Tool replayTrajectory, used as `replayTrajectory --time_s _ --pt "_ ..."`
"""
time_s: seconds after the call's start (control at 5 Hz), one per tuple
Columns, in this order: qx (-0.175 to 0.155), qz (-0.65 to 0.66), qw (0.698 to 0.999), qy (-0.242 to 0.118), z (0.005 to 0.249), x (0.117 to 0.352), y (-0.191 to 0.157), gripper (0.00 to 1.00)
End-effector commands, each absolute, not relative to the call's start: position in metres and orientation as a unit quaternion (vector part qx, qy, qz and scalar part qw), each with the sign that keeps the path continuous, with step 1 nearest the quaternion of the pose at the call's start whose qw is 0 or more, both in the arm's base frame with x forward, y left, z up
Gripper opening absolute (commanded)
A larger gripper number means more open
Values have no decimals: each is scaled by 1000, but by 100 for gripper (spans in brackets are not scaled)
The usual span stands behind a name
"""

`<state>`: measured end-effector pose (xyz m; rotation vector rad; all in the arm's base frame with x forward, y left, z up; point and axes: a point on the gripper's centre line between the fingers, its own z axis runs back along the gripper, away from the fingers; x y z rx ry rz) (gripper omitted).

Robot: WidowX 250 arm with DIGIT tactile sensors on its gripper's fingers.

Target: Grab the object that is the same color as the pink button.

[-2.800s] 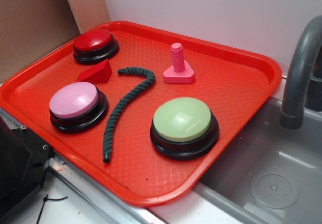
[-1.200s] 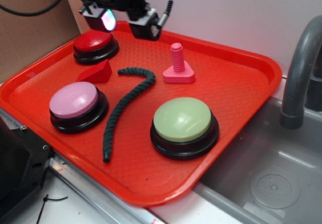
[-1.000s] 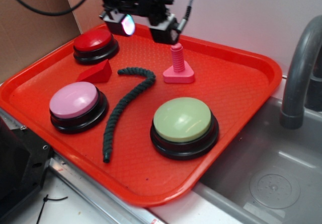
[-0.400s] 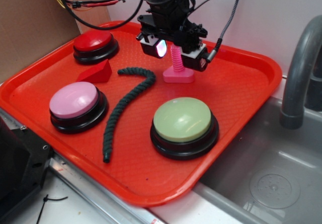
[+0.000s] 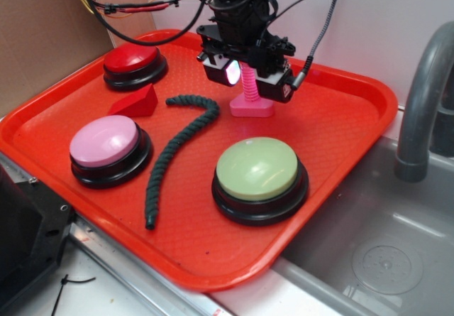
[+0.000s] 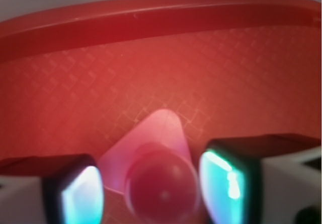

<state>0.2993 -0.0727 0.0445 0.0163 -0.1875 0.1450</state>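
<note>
A: Now, item one: the gripper (image 5: pixel 247 80). We log it spread, its two fingers (image 6: pixel 80 196) flanking the shaft of the pink bolt (image 5: pixel 250 97), one either side. In the wrist view a thin gap shows between each pad and the bolt (image 6: pixel 162 183), so nothing is clamped yet.

B: And why does it sit so?

A: We judge it placed to close on the ribbed shaft, which stands upright on its flat triangular base and offers the only tall part to pinch. The base itself lies flat on the red tray (image 5: pixel 340 128), toward the far rim.

B: Entered. The colour reference?

A: The pink button (image 5: pixel 108 149), near the tray's front left corner, well apart from the bolt. Its pale dome is the match we go by.

B: Remaining tray contents?

A: We list: a red button (image 5: pixel 134 64) at the back left; a red wedge block (image 5: pixel 135 102) just in front of it; a dark green twisted rope (image 5: pixel 177 145) curving down the middle; a green button (image 5: pixel 259 177) at front centre. All lie inside the rim, none touching the bolt.

B: Outside the tray?

A: A grey sink (image 5: pixel 383 259) and a faucet (image 5: pixel 422 103) to the side.
</note>
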Motion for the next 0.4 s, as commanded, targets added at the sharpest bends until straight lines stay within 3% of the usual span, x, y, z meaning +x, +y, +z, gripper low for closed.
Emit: replayTrajectory --time_s 0.0,0.2 --pt "0 87 990 -111 52 311 -63 0" --pt "-13 78 995 -58 62 309 -55 0"
